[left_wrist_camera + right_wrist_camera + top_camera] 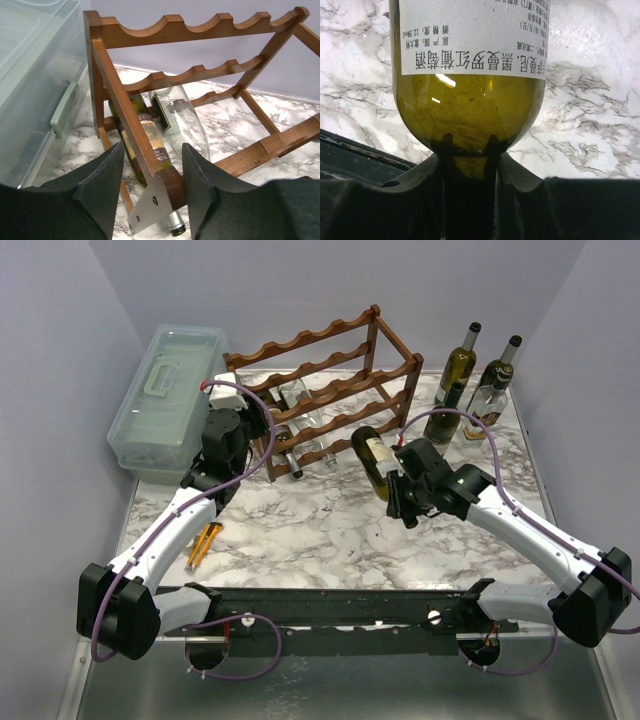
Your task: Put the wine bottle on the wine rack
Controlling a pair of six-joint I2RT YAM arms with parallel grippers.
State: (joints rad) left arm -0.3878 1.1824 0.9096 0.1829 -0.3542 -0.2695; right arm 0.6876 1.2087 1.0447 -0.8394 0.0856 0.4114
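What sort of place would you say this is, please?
Probably a robotics test cell: plain walls box in a marble-patterned table, two robot arms are bolted at its near edge, and a wine rack sits as a prop.

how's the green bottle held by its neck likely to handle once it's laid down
The wine bottle is glass, so probably rigid, slick and breakable on the marble table. It looks empty, so likely light. Its round body would probably roll unless cradled in the scallops of the wine rack.
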